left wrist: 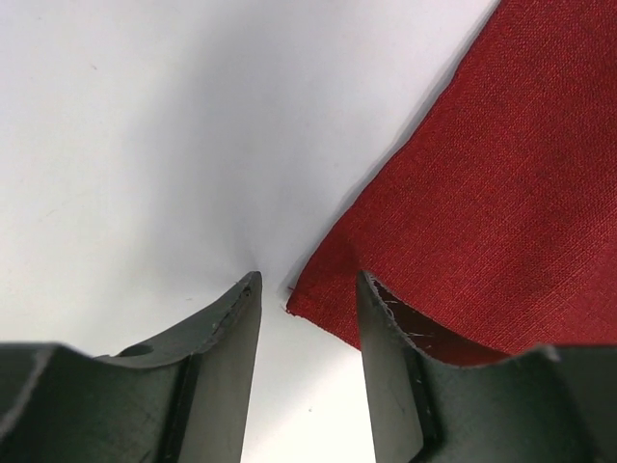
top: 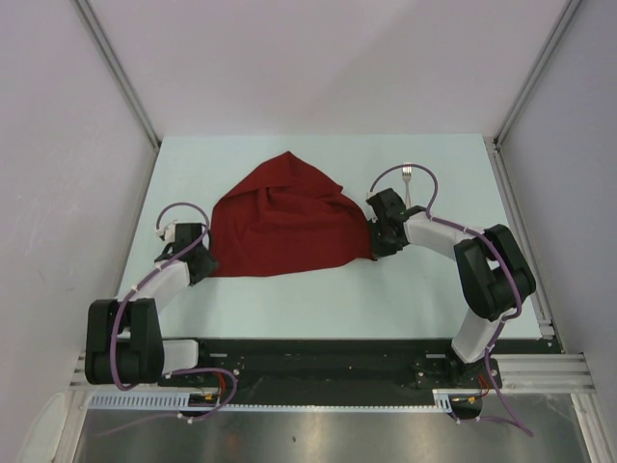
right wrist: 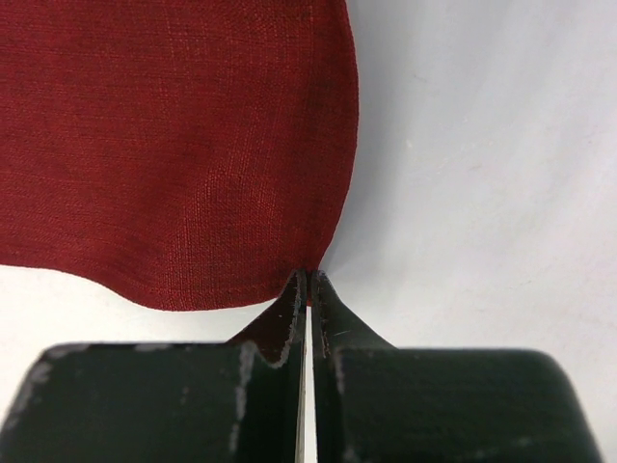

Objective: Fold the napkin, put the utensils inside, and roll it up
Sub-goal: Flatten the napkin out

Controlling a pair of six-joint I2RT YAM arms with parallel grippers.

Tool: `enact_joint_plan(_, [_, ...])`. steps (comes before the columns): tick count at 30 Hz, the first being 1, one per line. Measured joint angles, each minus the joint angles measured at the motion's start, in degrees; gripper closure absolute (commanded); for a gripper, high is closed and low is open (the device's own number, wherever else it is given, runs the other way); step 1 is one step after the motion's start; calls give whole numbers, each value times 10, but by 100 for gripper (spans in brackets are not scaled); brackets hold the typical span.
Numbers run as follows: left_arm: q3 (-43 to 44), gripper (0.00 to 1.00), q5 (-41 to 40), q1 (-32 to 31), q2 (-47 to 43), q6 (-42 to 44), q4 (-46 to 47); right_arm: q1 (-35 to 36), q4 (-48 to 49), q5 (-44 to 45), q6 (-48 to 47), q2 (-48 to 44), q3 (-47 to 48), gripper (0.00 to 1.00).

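Observation:
The dark red napkin (top: 284, 222) lies rumpled on the white table, bunched up toward the back. At its near left corner sits my left gripper (top: 204, 264), open. In the left wrist view that corner of the napkin (left wrist: 482, 193) lies between the spread fingers of the left gripper (left wrist: 308, 280), close to the right finger and not pinched. My right gripper (top: 374, 245) is shut on the napkin's near right corner. The right wrist view shows the right gripper (right wrist: 308, 276) pinching the lifted edge of the napkin (right wrist: 174, 145). A small silver fork (top: 408, 179) lies behind the right arm.
The white table (top: 318, 299) is bounded by pale walls and metal posts on the left, right and back. A black and metal rail (top: 318, 362) carrying both arm bases runs along its near edge. Purple cables loop over both wrists.

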Motion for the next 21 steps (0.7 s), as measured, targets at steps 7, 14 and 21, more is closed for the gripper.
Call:
enact_joint_plan(7, [6, 61, 2, 0, 15, 1, 9, 0, 4, -14, 0, -12, -4, 100])
enact_joint_plan(14, [6, 78, 20, 0, 23, 6, 29, -3, 7, -26, 0, -22, -10, 100])
enact_joint_plan(21, [8, 100, 67, 0, 43, 16, 69, -5, 10, -31, 0, -22, -10, 100])
